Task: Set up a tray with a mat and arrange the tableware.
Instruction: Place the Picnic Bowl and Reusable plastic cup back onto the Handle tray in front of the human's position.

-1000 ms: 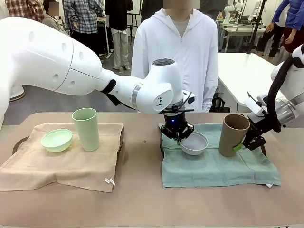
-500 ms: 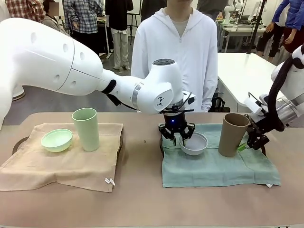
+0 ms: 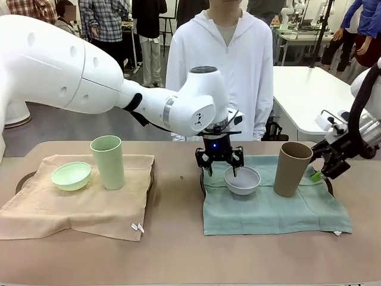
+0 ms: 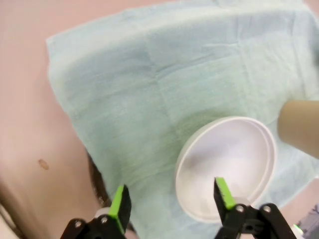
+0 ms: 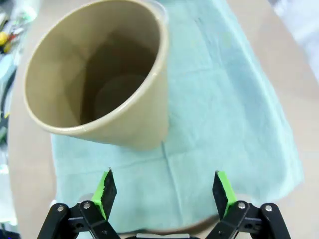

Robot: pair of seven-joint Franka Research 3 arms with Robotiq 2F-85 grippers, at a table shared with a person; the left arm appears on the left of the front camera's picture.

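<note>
On the pale teal mat [image 3: 268,208] a white bowl [image 3: 242,180] rests beside an upright tan-brown cup [image 3: 293,168]. My left gripper [image 3: 220,167] hangs open just above the bowl's left rim, gripping nothing. In the left wrist view the left gripper [image 4: 172,195] has one finger over the white bowl [image 4: 227,167] and one over the teal mat [image 4: 149,99]. My right gripper [image 3: 324,171] is open to the right of the tan cup, apart from it. The right wrist view has the right gripper [image 5: 163,190] empty below the tan cup [image 5: 99,74]. A pale green cup [image 3: 108,161] and a pale green bowl [image 3: 71,176] stand on the beige mat [image 3: 77,208].
A dark tray rim [image 3: 202,186] peeks out under the teal mat's left edge, and another tray rim [image 3: 21,180] under the beige mat. A person in a white hoodie [image 3: 220,65] stands at the far side. Bare table lies between the mats and along the front edge.
My left gripper has opened, let go of the white bowl and risen slightly. My right gripper has drawn back to the right and upward, away from the tan cup.
</note>
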